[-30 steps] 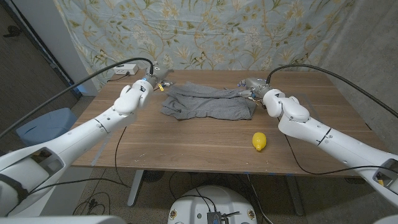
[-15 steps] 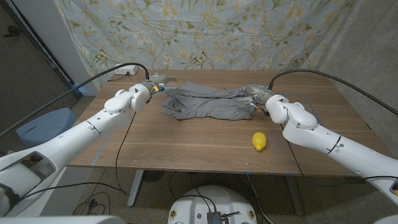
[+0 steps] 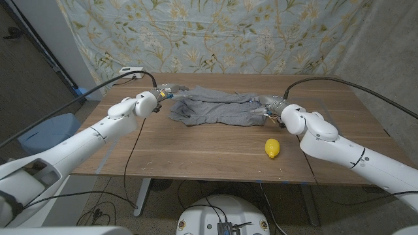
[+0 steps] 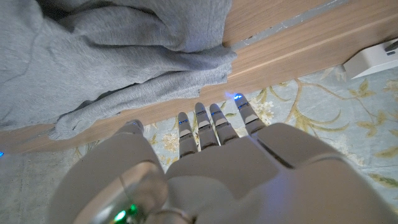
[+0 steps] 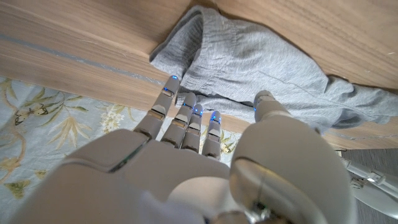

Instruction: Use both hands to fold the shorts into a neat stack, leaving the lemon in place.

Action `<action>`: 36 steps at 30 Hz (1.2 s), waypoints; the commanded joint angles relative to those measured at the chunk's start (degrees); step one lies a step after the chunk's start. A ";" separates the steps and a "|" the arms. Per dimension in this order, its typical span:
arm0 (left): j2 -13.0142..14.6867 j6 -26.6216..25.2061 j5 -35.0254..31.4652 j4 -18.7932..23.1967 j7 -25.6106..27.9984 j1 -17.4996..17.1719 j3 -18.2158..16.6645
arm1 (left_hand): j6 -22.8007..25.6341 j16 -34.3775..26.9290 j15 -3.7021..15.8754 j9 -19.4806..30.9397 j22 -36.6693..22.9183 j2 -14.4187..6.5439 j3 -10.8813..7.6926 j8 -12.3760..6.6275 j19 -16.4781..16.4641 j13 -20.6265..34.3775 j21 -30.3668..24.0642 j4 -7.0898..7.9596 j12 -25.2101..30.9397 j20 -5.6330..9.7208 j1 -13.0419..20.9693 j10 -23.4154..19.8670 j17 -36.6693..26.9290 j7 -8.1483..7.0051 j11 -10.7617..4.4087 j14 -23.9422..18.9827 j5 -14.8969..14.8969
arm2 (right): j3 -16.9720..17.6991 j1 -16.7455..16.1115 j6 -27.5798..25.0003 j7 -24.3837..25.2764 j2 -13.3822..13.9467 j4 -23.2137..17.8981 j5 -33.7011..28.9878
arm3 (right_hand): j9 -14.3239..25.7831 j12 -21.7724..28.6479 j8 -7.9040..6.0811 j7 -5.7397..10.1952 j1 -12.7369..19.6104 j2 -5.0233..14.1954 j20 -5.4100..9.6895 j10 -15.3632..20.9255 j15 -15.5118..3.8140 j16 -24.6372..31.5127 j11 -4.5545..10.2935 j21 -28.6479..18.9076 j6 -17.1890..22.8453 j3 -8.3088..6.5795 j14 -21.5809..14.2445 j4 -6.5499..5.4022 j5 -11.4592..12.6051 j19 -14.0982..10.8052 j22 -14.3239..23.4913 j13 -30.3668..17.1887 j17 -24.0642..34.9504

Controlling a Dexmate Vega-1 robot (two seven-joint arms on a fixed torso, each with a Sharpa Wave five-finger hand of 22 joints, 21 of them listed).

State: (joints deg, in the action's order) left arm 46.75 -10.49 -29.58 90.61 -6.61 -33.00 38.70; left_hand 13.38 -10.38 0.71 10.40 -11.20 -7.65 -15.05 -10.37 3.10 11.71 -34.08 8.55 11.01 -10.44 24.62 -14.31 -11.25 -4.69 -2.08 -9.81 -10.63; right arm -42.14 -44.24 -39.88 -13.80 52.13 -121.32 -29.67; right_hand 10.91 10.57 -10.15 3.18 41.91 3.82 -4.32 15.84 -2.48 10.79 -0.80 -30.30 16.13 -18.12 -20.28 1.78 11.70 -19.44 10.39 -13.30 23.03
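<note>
Crumpled grey shorts [image 3: 215,108] lie across the far middle of the wooden table [image 3: 196,149]. A yellow lemon [image 3: 272,148] sits nearer the front, to the right of the shorts and apart from them. My left hand [image 3: 168,91] hovers at the shorts' left end. In the left wrist view this hand [image 4: 211,155] has straight fingers holding nothing, just off the shorts' [image 4: 112,56] edge. My right hand [image 3: 268,104] is at the shorts' right end. In the right wrist view it [image 5: 199,143] reaches over the cloth's [image 5: 249,68] corner, empty, thumb apart.
A white box [image 3: 130,70] with a cable sits at the table's far left corner, close behind my left hand. A floral curtain [image 3: 215,32] hangs behind the table. A blue bin [image 3: 49,130] stands on the floor to the left.
My left hand has come down at the shorts' left end. My right hand has drawn a little toward the front, along the shorts' right end. Shorts and lemon have not moved.
</note>
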 commanded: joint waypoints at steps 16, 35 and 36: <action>-2.08 3.61 5.42 -5.37 -1.67 4.32 3.68 | 0.16 -0.65 -0.76 0.03 0.07 -0.10 0.22 -0.37 0.04 0.02 0.44 -0.10 0.89 -0.85 -1.13 -0.59 0.16 0.82 0.50 -0.35 -0.52 | -5.88 -3.65 0.51 8.84 -2.99 3.70 -13.84 | 0.26 -0.18 0.18 -0.44 8.29 -2.44 1.23 -11.87 0.22 -0.20 0.69 2.99 -9.65 -1.44 10.70 6.63 3.87 2.73 -0.04 0.45 -1.02; -1.37 2.85 6.76 -4.55 -2.41 4.27 3.52 | 0.54 -0.90 -0.69 0.02 0.07 -0.22 0.26 -0.51 0.08 -0.03 0.74 -0.23 1.36 -1.10 -1.90 -1.65 0.37 1.08 0.90 -0.95 -0.67 | -9.04 -1.26 3.89 10.98 -10.02 15.03 -21.19 | 0.24 1.01 -0.79 0.60 15.31 -0.27 2.92 -13.11 -0.08 0.30 1.64 5.11 -9.58 -4.20 15.04 8.30 5.12 5.21 -0.07 0.75 -1.94; -1.35 2.87 6.84 -4.52 -2.39 4.25 3.48 | 0.55 -0.89 -0.71 0.02 0.07 -0.23 0.26 -0.51 0.07 -0.03 0.75 -0.23 1.37 -1.08 -1.94 -1.66 0.38 1.07 0.96 -0.94 -0.67 | -9.04 -0.99 4.12 10.89 -10.31 15.56 -21.12 | 0.24 1.13 -0.85 0.73 16.13 -0.08 3.07 -12.99 -0.45 0.53 1.81 5.10 -9.52 -4.43 14.66 8.44 5.11 4.94 -0.08 0.78 -2.06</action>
State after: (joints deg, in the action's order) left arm 45.11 -7.41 -23.37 85.87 -8.57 -28.89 42.09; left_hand 13.61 -11.06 0.09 10.42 -10.91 -7.78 -14.91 -10.60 3.07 11.72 -33.46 8.41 12.18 -11.08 23.29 -15.57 -10.92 -3.85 -1.23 -10.46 -11.03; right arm -49.95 -46.06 -37.30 -6.68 45.74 -112.20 -47.19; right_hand 11.08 11.26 -10.61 3.51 56.39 3.48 -1.93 2.51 -1.94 10.71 0.18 -25.20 6.64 -21.79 -5.08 10.04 16.36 -13.82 10.12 -12.50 21.01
